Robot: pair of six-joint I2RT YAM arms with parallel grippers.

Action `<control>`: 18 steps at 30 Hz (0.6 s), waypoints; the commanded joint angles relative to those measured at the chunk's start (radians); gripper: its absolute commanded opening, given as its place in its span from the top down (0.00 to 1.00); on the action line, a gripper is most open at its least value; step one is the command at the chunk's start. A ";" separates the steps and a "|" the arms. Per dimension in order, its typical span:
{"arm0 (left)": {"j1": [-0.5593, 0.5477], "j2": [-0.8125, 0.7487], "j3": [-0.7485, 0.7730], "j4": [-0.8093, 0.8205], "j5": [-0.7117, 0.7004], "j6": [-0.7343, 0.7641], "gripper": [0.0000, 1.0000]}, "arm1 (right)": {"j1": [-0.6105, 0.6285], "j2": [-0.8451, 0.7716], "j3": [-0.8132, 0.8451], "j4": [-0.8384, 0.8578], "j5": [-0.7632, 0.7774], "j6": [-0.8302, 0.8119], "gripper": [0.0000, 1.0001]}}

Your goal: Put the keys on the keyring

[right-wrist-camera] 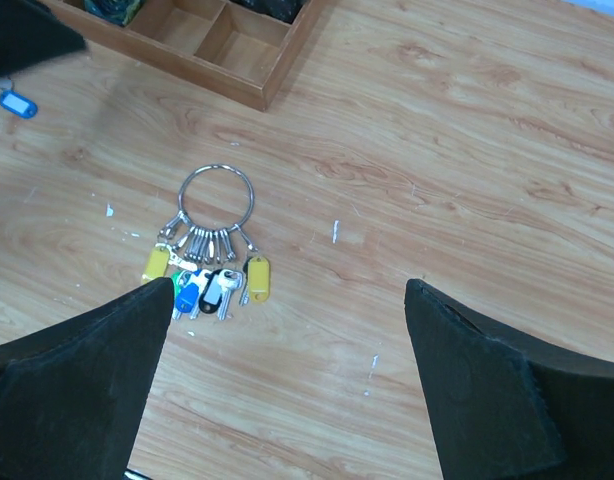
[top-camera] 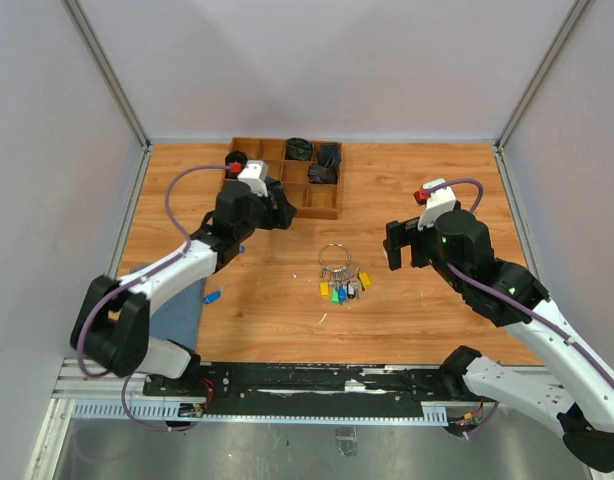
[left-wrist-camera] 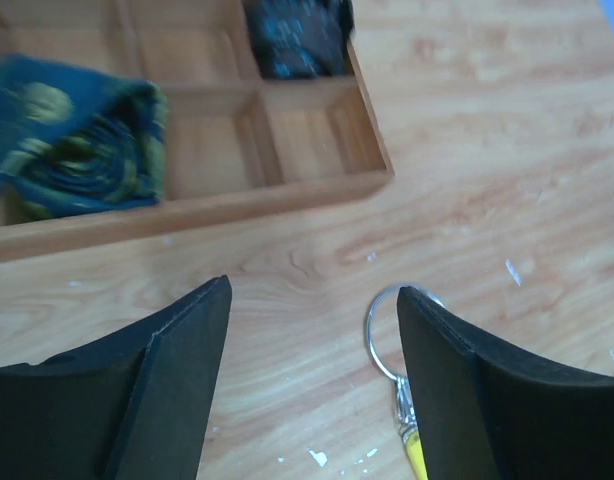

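Keys (right-wrist-camera: pixel 202 280) look threaded on the keyring (right-wrist-camera: pixel 217 167), flat on the counter (right-wrist-camera: pixel 467 150), two loose blue-tagged keys to the left; left end effector (left-wrist-camera: pixel 312 300) and right end effector (right-wrist-camera: pixel 287 290) both open, empty.

The left arm (top-camera: pixel 177 265) is stretched forward and inward, and the left gripper (left-wrist-camera: pixel 312 295) is held with jaws parted, nothing between them. The right arm (top-camera: pixel 507 290) is bent toward the middle (elbow out to the side), and the right gripper (right-wrist-camera: pixel 287 285) is spread wide, likewise empty.
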 commanded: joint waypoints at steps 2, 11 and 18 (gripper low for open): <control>0.084 -0.292 -0.036 -0.129 -0.092 0.040 0.18 | -0.015 0.037 0.016 -0.019 0.000 -0.048 0.02; 0.340 -0.541 -0.013 -0.337 -0.004 0.019 0.04 | -0.411 0.082 0.004 0.040 -0.454 0.040 0.02; 0.457 -0.640 0.002 -0.494 0.073 0.061 0.03 | -0.679 0.048 -0.023 0.038 -0.687 0.052 0.02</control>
